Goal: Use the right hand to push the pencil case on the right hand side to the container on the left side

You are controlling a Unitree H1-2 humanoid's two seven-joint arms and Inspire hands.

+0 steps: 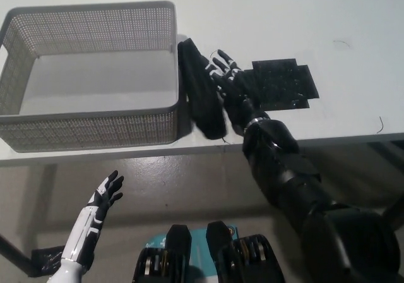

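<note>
A smooth, matte white tabletop point(328, 18) fills the upper part of the view, its front edge running straight across below the things on it. On its left stands the container point(95, 128), a grey rectangular basket with fine perforated mesh walls, a solid rounded rim and a slot handle in its right end wall (nothing lies inside it that can be seen).

The black right arm reaches up from the bottom right, bulky and jointed, with a glossy hard shell. Its right hand point(230, 90) is held on edge over the tabletop, fingers point(222, 60) stretched out and slightly spread, holding nothing, their inner side pressed against the pencil case.

The pencil case point(201, 100) is a long, soft-looking black pouch with rounded ends, standing on its edge lengthwise. Its left side touches the right end wall of the container, so it is caught between that wall and the hand, outside the basket.

Just right of the hand a flat black patch point(284, 84) with a stepped, blocky outline and a faintly speckled surface lies on the tabletop.

The white left hand point(104, 198) hangs below the tabletop edge at the lower left, slim, with dark fingers loosely apart and nothing in them.
</note>
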